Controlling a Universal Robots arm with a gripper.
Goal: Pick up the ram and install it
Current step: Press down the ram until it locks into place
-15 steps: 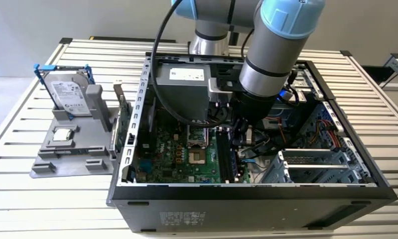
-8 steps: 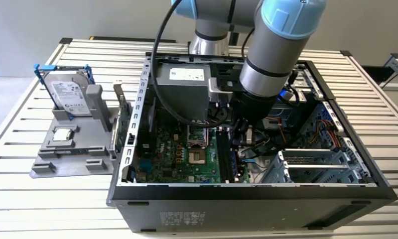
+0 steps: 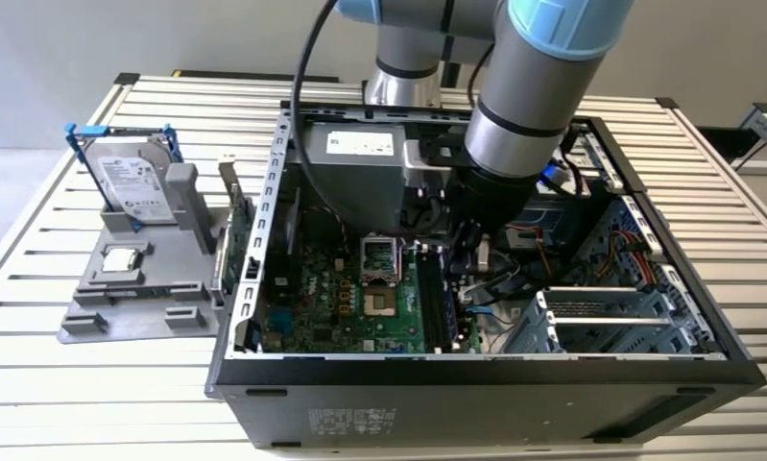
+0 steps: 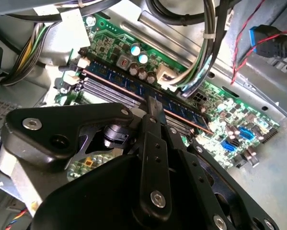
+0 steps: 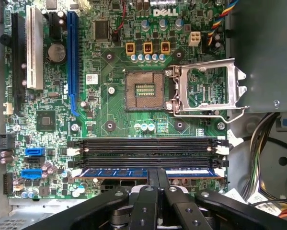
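Note:
The ram [image 5: 114, 172] is a dark blue stick standing in the memory slot closest to my gripper, on the green motherboard [image 5: 100, 110]. It runs slantwise in the second wrist view as the ram [image 4: 109, 76]. My gripper [image 5: 157, 174] is shut, its two black fingers pressed together. Their tips rest on the ram's upper edge about mid-length, and the gripper [image 4: 150, 103] meets the stick the same way in the second wrist view. In the exterior view the gripper [image 3: 475, 267] reaches down into the open computer case [image 3: 486, 370].
Black memory slots [image 5: 148, 148] lie beside the ram. The CPU socket [image 5: 144, 90] is bare, with its metal bracket [image 5: 205, 88] flipped open. Cable bundles [image 4: 200, 48] hang close to the gripper. A hard drive [image 3: 140, 187] stands in a grey fixture at the exterior view's left.

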